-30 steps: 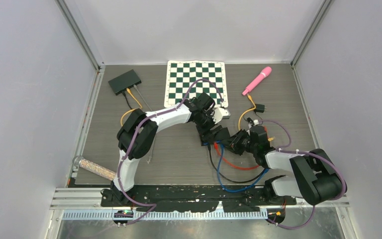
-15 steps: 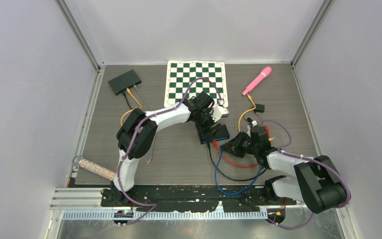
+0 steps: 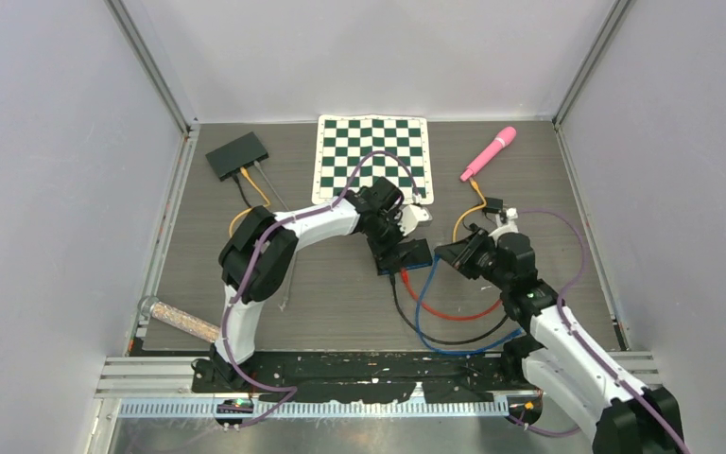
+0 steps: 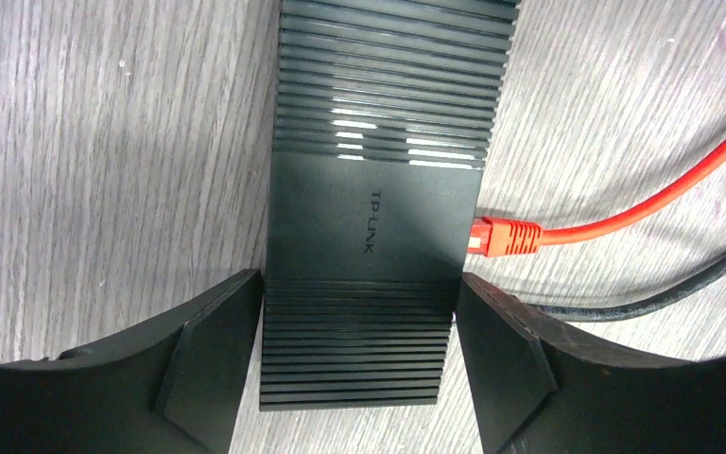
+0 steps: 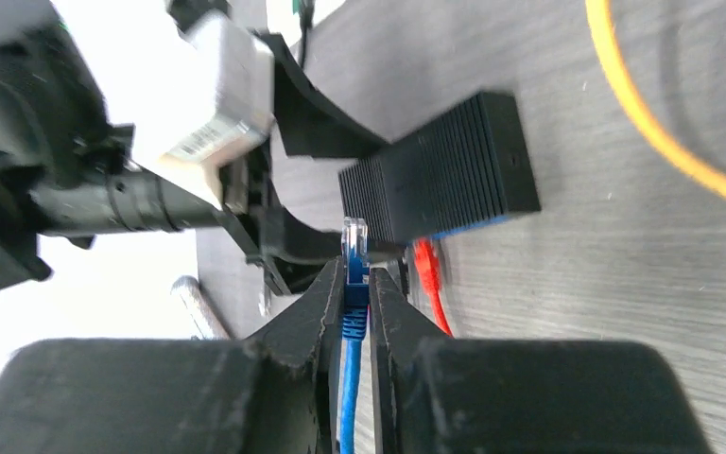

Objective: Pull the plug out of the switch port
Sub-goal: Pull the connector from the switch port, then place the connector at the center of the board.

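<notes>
Overall: dark wood-grain table [image 3: 340,312], boxed by pale grey walls [image 3: 57,208].
Switches: two, both black; the mid-table switch [image 4: 373,208] and the corner switch [image 3: 237,154] at the table's far left corner.
Left gripper [image 4: 359,288]: jaws spread astride the mid-table switch; whether they press it cannot be told.
Right gripper [image 5: 355,284]: pinching the blue plug [image 5: 354,248], out of its port, just beside the mid-table switch.
Cables there: three; red cable [image 4: 624,213], black cable [image 4: 681,284], blue cable [image 5: 345,407].
Others: one chess mat [image 3: 372,156], one pink wand [image 3: 489,153].

Plug [image 5: 354,238] just right of switch [image 3: 406,255]
</notes>
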You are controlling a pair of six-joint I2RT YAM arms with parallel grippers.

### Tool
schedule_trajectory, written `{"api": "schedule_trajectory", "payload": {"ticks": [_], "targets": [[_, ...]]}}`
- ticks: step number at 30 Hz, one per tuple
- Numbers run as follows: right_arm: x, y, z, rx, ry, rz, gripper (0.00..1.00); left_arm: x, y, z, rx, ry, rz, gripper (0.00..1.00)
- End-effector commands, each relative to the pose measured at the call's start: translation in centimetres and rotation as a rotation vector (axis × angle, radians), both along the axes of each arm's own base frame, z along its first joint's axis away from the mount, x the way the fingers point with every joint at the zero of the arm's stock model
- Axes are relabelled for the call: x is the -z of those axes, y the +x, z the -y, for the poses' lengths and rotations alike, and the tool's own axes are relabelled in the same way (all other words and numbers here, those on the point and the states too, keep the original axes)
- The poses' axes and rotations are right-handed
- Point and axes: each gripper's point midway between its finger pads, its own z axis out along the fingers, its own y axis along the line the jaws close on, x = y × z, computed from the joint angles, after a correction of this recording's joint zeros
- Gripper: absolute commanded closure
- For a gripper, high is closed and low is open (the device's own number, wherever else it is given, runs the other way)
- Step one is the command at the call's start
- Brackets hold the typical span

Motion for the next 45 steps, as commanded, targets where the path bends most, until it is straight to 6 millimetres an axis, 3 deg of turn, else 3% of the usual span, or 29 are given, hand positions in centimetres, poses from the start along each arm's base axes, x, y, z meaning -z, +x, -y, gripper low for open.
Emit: {"api": "schedule_trajectory", "payload": {"ticks": [1, 6, 9, 11, 12, 16, 18, 22, 28, 31, 33, 35, 39, 40, 41, 42, 43, 44, 45], "targets": [[-1.8, 0.9, 3.2, 0.120, -0.094, 0.031, 0.95, -0.5, -0.3, -0.7, -0.001, 0.001, -0.007, 0.21], [-4.9, 1.1, 4.9, 0.187, -0.065, 0.103, 0.95, -0.3, -0.2, -0.9, -0.005, 0.012, -0.004, 0.18], [-8.2, 1.2, 6.7, 0.246, -0.109, 0.190, 0.95, -0.8, -0.3, -0.8, -0.009, -0.007, 0.003, 0.14], [-10.5, 1.3, 8.0, 0.286, -0.157, 0.243, 0.95, -1.6, -0.2, -0.5, -0.021, -0.041, 0.022, 0.11], [-11.2, 1.4, 8.6, 0.311, -0.179, 0.259, 0.95, -1.9, -0.2, -0.4, -0.027, -0.056, 0.027, 0.02], [-15.9, 1.4, 10.0, 0.346, -0.257, 0.348, 0.95, -5.0, 0.1, 0.2, -0.056, -0.145, 0.077, 0.00], [-19.1, 1.4, 10.3, 0.357, -0.269, 0.415, 0.95, -6.4, 0.1, 0.5, -0.070, -0.199, 0.077, 0.00], [-23.6, 1.8, 10.5, 0.354, -0.304, 0.503, 0.95, -8.8, 0.1, 0.8, -0.095, -0.275, 0.090, 0.00], [-28.4, 4.0, 10.3, 0.294, -0.418, 0.573, 0.95, -10.7, 0.6, -0.2, -0.152, -0.313, 0.168, 0.00], [-27.7, 5.9, 9.3, 0.215, -0.457, 0.525, 0.95, -10.9, 0.7, -1.0, -0.180, -0.307, 0.196, 0.00], [-25.8, 8.0, 8.4, 0.154, -0.457, 0.455, 0.95, -10.9, 0.6, -1.5, -0.194, -0.302, 0.206, 0.00], [-24.8, 9.0, 7.6, 0.119, -0.442, 0.426, 0.95, -10.9, 0.5, -1.8, -0.203, -0.299, 0.212, 0.00], [-20.1, 12.8, 5.7, 0.006, -0.433, 0.345, 0.95, -11.1, 0.1, -2.3, -0.219, -0.302, 0.212, 0.00], [-19.7, 13.5, 5.5, -0.010, -0.434, 0.339, 0.95, -11.1, 0.1, -2.4, -0.220, -0.304, 0.210, 0.00], [-18.0, 14.6, 5.0, -0.044, -0.432, 0.297, 0.95, -11.0, -0.1, -2.4, -0.220, -0.302, 0.205, 0.01], [-17.9, 15.3, 4.9, -0.055, -0.430, 0.291, 0.95, -10.9, -0.1, -2.4, -0.222, -0.299, 0.201, 0.00], [-16.3, 16.4, 4.6, -0.079, -0.429, 0.254, 0.95, -10.8, -0.2, -2.5, -0.224, -0.295, 0.198, 0.00], [-16.5, 17.1, 4.5, -0.078, -0.430, 0.264, 0.95, -10.7, -0.3, -2.6, -0.226, -0.292, 0.193, 0.00], [-15.0, 18.0, 4.6, -0.078, -0.447, 0.231, 0.95, -10.6, -0.4, -2.7, -0.228, -0.289, 0.189, 0.00]]}}
